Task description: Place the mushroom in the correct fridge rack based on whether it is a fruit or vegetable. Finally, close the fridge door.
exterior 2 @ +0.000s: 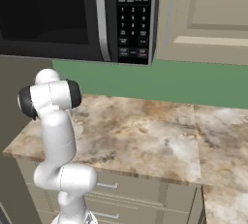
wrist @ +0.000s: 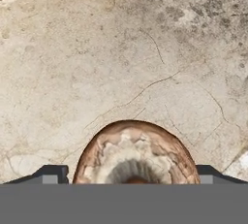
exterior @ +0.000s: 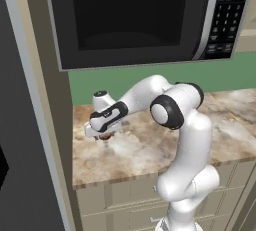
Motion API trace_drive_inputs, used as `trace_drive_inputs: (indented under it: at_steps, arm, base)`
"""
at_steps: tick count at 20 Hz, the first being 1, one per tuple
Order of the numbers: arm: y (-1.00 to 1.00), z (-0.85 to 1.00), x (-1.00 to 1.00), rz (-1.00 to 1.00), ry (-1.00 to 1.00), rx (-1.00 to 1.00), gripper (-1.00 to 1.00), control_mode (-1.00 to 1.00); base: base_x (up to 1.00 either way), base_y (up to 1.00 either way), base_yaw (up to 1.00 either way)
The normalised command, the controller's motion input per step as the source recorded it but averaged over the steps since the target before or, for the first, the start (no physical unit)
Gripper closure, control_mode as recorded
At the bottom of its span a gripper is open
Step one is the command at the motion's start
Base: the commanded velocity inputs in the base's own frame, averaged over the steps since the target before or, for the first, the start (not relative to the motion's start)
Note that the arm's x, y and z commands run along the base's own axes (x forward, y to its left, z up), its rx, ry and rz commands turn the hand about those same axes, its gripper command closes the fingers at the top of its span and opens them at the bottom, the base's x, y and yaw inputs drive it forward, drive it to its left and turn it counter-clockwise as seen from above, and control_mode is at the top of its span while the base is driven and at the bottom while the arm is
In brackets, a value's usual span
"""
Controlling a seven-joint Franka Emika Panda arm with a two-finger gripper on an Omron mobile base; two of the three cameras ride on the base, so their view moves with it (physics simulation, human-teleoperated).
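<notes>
The mushroom (wrist: pixel 135 152), a brown cap with pale streaks, lies on the marbled counter (wrist: pixel 121 48). It sits right between my gripper's (wrist: pixel 130 175) two dark fingertips (wrist: pixel 51 174), one on each side, with a thin gap on the left. The gripper is open around it. In the left base view the gripper (exterior: pixel 101 135) is pressed down at the counter's left end, and the mushroom (exterior: pixel 105 136) shows as a small brown speck under the hand. A tall dark grey fridge panel (exterior: pixel 20 125) with a lighter edge runs down the far left; its handle is out of view.
A black microwave (exterior: pixel 140 15) hangs over the counter (exterior: pixel 130 150), close above my arm. A beige cabinet side (exterior: pixel 50 125) stands between the fridge and the counter. Green wall (exterior 2: pixel 169 85) lies behind. Drawers (exterior 2: pixel 126 189) sit below the counter edge.
</notes>
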Motion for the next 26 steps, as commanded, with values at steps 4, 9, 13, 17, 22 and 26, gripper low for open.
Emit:
trace_drive_inputs:
  at_steps: [4, 9, 13, 17, 22, 26]
  arm:
    - [-0.16, 0.02, -0.33, 0.00, -0.09, 0.04, 1.00, -1.00]
    - [-0.66, 0.71, -1.00, 0.00, -0.26, 0.08, 1.00, -1.00]
    - [-0.95, 0.54, -1.00, 0.00, -0.17, 0.09, 1.00, -1.00]
    - [-1.00, 0.70, -0.98, -0.02, -0.15, 0.11, 1.00, -1.00]
    - [-0.96, 0.66, -0.62, -0.02, -0.13, 0.13, 1.00, -1.00]
    - [-0.51, 0.24, -0.18, -0.08, -0.05, 0.08, 1.00, -1.00]
  base:
    - [0.00, 0.00, 0.00]
    - [0.00, 0.00, 0.00]
    - [0.00, 0.00, 0.00]
    - [0.00, 0.00, 0.00]
    - [0.00, 0.00, 0.00]
    - [0.00, 0.00, 0.00]
